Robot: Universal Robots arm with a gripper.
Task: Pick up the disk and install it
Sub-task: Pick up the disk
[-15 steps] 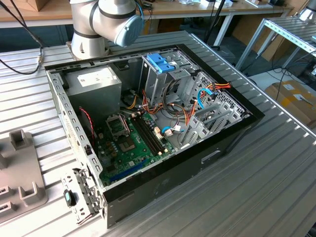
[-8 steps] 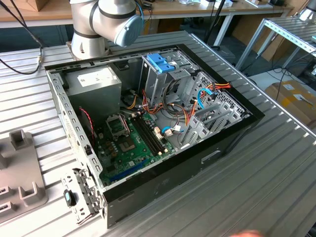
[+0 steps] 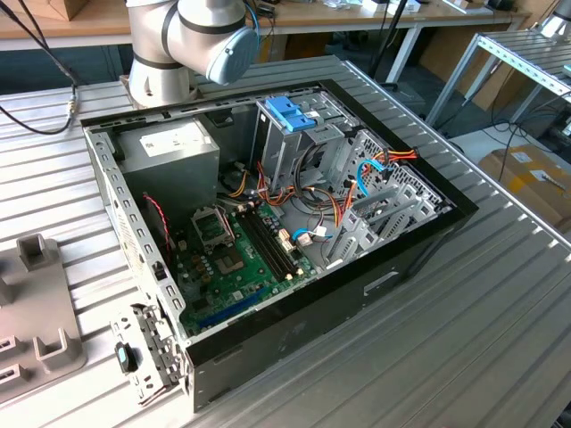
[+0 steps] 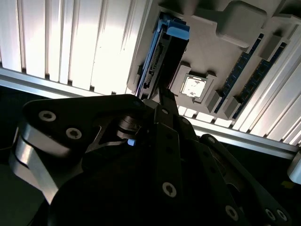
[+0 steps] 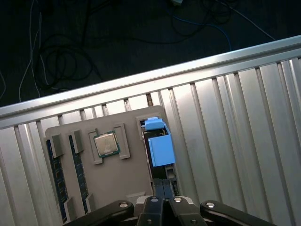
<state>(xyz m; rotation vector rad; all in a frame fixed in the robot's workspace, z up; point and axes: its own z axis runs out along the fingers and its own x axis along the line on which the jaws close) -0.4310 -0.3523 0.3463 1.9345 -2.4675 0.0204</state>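
Disk (image 5: 159,147) on edge in slot at grey tray (image 5: 134,179) border, beside processor chip (image 5: 106,143) | gripper (image 5: 162,190) just over disk end; shut, holding nothing | risk: off-centre closure likely cocks disk, binds slot, drags tray.

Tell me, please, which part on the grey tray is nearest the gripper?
The disk with the blue frame, directly before the gripper; the chip and memory sticks lie farther aside.
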